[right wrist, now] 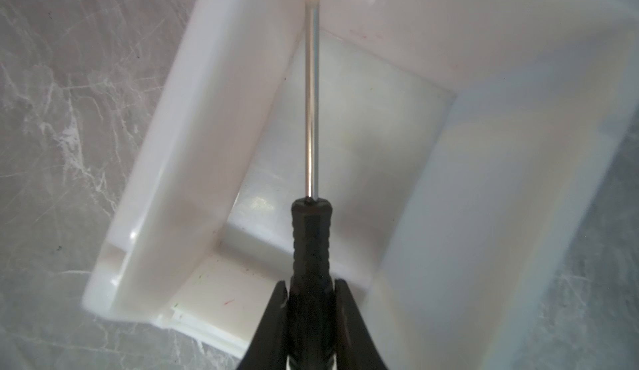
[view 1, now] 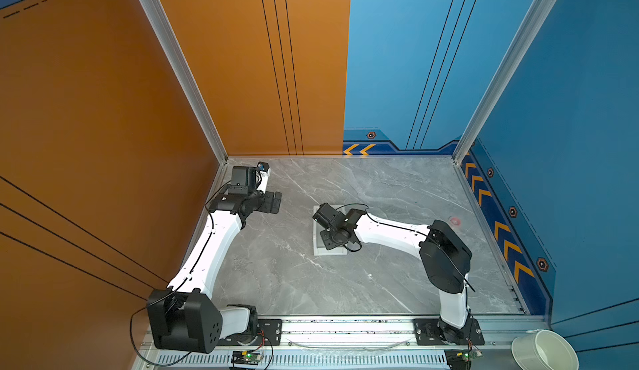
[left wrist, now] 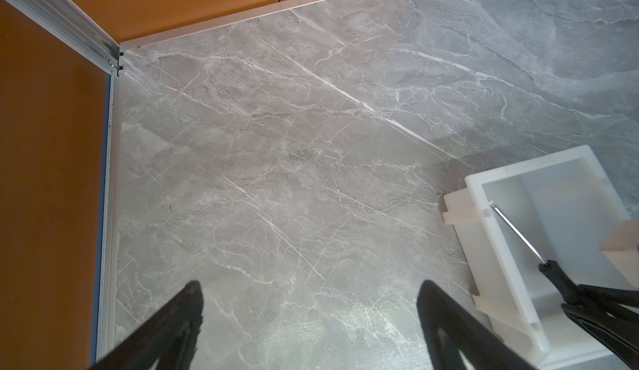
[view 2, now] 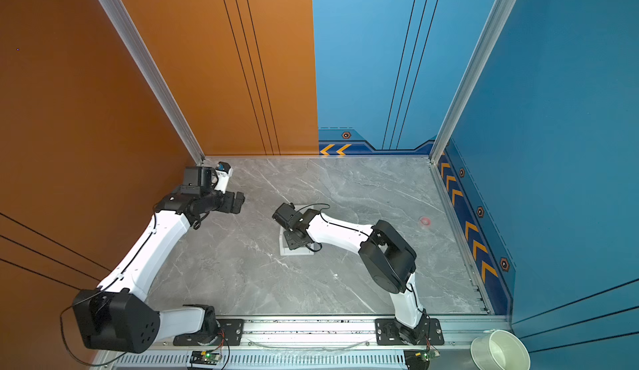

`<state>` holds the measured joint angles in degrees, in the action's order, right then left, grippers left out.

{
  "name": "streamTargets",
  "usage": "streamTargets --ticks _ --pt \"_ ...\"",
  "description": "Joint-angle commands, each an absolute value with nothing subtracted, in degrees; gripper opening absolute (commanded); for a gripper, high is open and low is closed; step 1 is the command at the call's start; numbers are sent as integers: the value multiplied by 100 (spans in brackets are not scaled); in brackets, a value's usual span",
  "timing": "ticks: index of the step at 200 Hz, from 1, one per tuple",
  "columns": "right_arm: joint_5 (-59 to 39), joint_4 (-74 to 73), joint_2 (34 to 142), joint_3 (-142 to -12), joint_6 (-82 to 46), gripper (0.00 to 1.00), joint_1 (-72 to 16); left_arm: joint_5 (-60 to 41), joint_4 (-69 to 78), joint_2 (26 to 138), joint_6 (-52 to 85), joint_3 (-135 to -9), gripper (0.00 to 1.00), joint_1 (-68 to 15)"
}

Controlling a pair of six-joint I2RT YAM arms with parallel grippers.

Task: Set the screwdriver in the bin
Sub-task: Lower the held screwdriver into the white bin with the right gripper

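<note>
The right pincer [right wrist: 311,302] grips the screwdriver [right wrist: 311,212] by its black handle, shaft over the bin [right wrist: 193,115]. The left pincer [left wrist: 309,302] hangs wide open and empty above the desk [left wrist: 276,143].

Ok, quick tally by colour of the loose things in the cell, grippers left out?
White: 2, the bin under the right arm and the round cup outside the near right corner.
Black-handled: 1, the screwdriver, held over the bin.
Red: 1, a small round thing on the table near the right wall.
Total: 4
</note>
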<state>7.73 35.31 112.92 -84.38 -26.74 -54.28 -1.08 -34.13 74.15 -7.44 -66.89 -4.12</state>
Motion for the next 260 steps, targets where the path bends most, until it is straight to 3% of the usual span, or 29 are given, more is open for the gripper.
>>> streamTargets --ticks 1,109,141,184,260 --pt "892 3465 11449 -8630 -2531 19 -5397 -259 -3492 7350 -670 -6680 98 -404" --pt "863 3463 11841 -8780 -2454 23 -5349 -324 -3493 7366 -723 -6655 98 -457" --pt "860 3463 11841 -8771 -2444 31 -5353 -334 -3502 7368 -756 -6621 98 -483" --pt "839 3463 11845 -8817 -2408 34 -5353 -325 -3497 7375 -795 -6617 98 -499" --pt "940 3528 11036 -8851 -2373 43 -5390 -273 -3488 7432 -743 -6675 98 -519"
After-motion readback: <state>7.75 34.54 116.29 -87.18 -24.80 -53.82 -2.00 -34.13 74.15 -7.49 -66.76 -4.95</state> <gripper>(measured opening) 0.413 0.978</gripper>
